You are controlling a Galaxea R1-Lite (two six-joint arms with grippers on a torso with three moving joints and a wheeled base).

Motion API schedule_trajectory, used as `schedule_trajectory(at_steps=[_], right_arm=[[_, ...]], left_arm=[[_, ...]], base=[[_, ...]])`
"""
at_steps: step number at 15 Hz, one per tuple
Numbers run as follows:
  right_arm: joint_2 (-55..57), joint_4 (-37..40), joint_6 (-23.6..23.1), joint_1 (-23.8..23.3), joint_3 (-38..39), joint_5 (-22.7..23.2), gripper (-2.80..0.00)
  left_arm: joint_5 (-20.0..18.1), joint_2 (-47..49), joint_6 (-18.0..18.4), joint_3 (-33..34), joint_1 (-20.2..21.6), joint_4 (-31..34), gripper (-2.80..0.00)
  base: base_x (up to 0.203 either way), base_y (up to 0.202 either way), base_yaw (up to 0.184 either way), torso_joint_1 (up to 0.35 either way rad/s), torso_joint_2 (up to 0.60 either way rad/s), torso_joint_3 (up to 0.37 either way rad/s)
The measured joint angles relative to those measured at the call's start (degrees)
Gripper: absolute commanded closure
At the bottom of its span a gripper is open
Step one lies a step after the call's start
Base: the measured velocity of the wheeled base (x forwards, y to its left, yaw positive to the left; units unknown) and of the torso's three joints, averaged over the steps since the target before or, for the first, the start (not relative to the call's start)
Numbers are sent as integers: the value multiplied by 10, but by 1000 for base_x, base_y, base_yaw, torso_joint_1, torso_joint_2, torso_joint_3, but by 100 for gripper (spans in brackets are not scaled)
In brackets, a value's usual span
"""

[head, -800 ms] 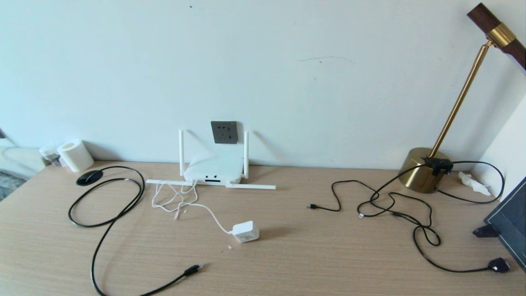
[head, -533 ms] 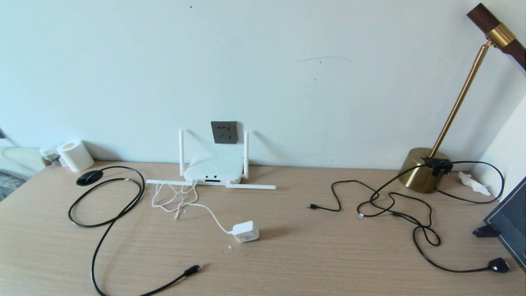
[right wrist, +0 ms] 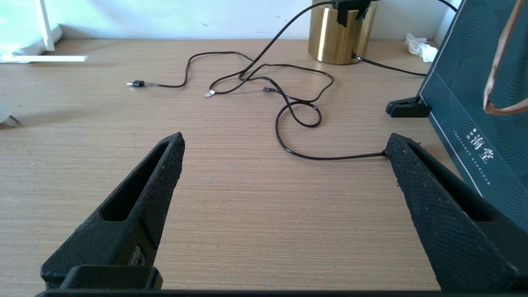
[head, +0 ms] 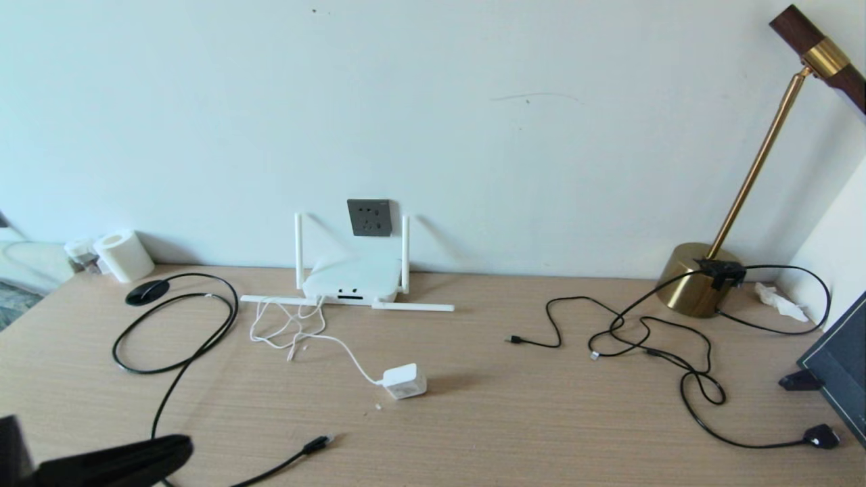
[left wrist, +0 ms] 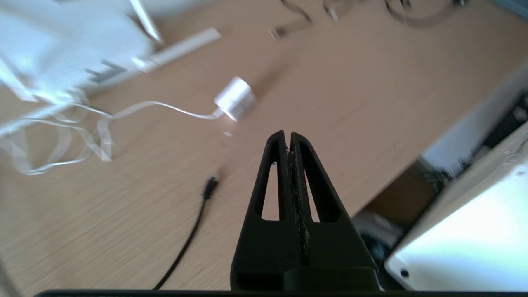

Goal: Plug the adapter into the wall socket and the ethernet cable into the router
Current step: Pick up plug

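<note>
The desk [head: 473,419] stretches before me up to the wall, and nothing of my job is done yet. The router [head: 350,279] sits against the wall with its ports facing me and none filled by the black cable, two antennas upright and two lying flat. Just above it the wall socket [head: 369,217] is bare. The ethernet cable [head: 177,325] loops over the desk on my left, its plug [head: 316,444] lying loose near the front edge. The adapter [head: 404,381] rests on the desk in front of the router, its thin white cord [head: 291,331] trailing back to it. My left gripper [left wrist: 288,140] is clenched on nothing, low over the front left of the desk, pointing toward the adapter and the cable plug. My right gripper [right wrist: 284,144] is spread wide and empty, parked over the right side near the thin black cables [right wrist: 268,82]. Both plugging steps remain
</note>
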Motion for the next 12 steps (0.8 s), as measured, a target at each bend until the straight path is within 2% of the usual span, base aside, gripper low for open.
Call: schedule_trajectory(at_steps=[1,2,4,8,12], right_arm=[[0,0,0,0,0,0,-280],[0,0,0,0,0,0,-280],[0,0,0,0,0,0,-280],[0,0,0,0,0,0,-280],[0,0,0,0,0,0,-280]], left_arm=[[-5,59,17,-12,-9,-10,0],[-9,113,39,-23,-13,-20,-280],[-19,216,103,-52,-14,-39,-280],[-54,378,289,-122,-6,-56,-280],[-79,517,456,-202,-6,-52,-280]], base=[[0,0,0,0,0,0],[0,0,0,0,0,0],[0,0,0,0,0,0],[0,0,0,0,0,0],[0,0,0,0,0,0]])
